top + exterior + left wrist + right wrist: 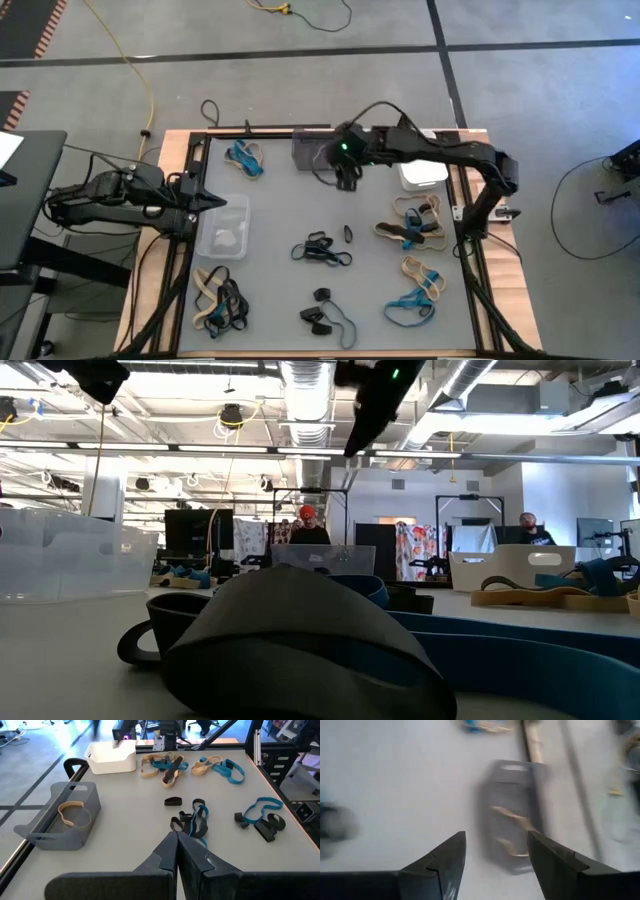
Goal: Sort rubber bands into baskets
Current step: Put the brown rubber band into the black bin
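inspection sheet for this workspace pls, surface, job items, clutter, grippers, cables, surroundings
surface: grey table in a dark frame, bands strewn over it.
job's things: dark grey basket holds a tan rubber band; white basket at the right arm's side; clear basket near the left arm; mixed tan, blue and black band piles loose on the table.
clutter: nothing seen.
grippers: right gripper open and empty, over the dark grey basket; left gripper shut, empty, at the table's left edge by the clear basket.
cables: yellow cable on the floor; black loop at the far edge.
surroundings: workshop with people beyond the table.
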`<state>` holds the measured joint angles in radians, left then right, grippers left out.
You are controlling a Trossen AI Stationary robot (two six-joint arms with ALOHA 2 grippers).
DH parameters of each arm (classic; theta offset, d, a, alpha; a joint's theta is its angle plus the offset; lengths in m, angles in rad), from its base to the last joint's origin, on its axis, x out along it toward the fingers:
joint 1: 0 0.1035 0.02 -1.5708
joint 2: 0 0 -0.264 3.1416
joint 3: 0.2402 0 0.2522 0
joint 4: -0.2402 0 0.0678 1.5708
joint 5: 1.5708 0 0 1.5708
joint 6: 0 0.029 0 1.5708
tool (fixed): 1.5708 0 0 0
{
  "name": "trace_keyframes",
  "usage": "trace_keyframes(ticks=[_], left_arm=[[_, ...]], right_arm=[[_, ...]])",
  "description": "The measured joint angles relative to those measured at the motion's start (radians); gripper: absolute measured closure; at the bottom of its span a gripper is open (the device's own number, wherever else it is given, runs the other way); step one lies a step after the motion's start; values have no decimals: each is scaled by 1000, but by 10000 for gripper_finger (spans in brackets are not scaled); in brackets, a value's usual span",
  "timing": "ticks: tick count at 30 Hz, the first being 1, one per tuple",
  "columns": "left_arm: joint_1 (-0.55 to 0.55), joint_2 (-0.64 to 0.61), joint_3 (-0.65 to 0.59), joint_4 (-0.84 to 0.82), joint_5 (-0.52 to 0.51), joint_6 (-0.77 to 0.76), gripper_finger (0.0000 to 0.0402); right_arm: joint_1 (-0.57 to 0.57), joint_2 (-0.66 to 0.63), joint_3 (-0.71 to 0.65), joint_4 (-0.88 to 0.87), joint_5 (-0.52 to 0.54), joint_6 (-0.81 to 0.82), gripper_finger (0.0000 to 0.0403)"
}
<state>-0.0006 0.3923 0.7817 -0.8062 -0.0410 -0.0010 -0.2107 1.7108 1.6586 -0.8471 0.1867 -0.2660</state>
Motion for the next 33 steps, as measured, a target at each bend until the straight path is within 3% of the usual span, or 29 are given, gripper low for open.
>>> trace_keyframes(ticks=[5, 17, 27, 33], left_arm=[[0, 0, 0, 0, 0, 0, 401], [0, 0, 0, 0, 0, 0, 401], [0, 0, 0, 0, 0, 0, 401], [0, 0, 0, -2, 0, 0, 401]], right_arm=[[124, -11, 0, -86, -87, 96, 172], [411, 158, -1, -119, -87, 187, 174], [499, 310, -1, -359, -52, 341, 175], [528, 270, -106, -399, 5, 446, 175]])
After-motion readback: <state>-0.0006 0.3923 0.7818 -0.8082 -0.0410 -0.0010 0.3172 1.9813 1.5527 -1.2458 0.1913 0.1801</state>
